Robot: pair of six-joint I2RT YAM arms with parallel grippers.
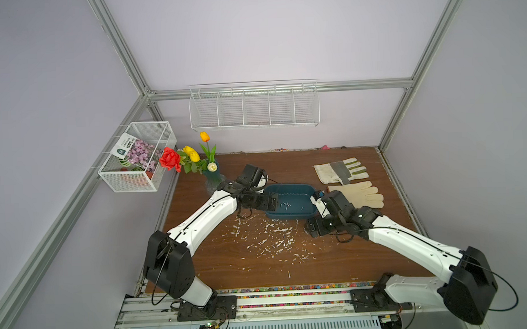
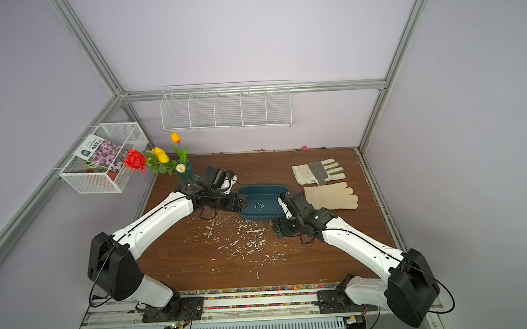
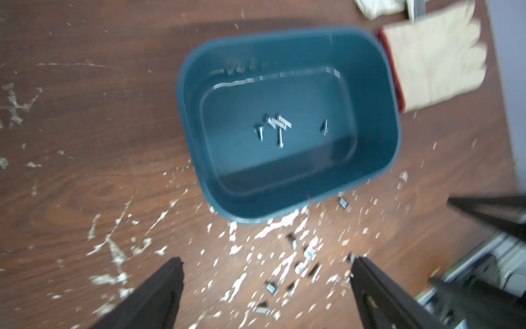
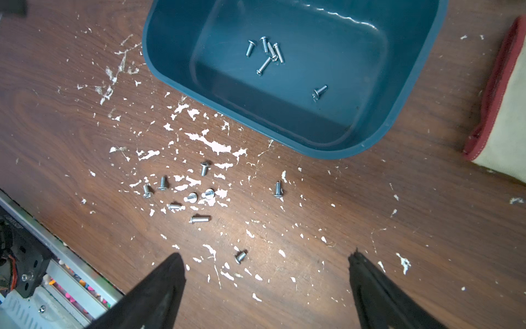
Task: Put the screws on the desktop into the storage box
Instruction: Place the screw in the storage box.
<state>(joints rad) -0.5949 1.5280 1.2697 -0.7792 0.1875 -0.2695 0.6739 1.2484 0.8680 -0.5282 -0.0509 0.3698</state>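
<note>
The dark teal storage box [image 1: 287, 186] [image 2: 261, 187] sits mid-desktop [image 1: 229, 269] with several screws [image 1: 286, 204] [image 4: 267, 52] [image 3: 277, 125] lying inside. More screws [image 4: 196, 196] lie loose among white flecks just in front of the box, blurred in the left wrist view [image 3: 307, 256]. One lone screw [image 1: 289, 273] lies nearer the front edge. My left gripper [image 1: 271, 201] [image 3: 266, 258] hangs open and empty at the box's left end. At the box's front right corner, my right gripper [image 1: 309, 228] [image 4: 265, 254] is open above the board, a single screw [image 4: 240, 257] between its fingers, untouched.
Two work gloves [image 1: 341, 170] [image 1: 360, 195] lie right of the box, one close to its end. A vase of flowers [image 1: 211, 170] stands behind the left arm. White wire baskets [image 1: 254, 106] [image 1: 137, 156] hang on the walls. A metal rail [image 1: 237, 301] runs along the front.
</note>
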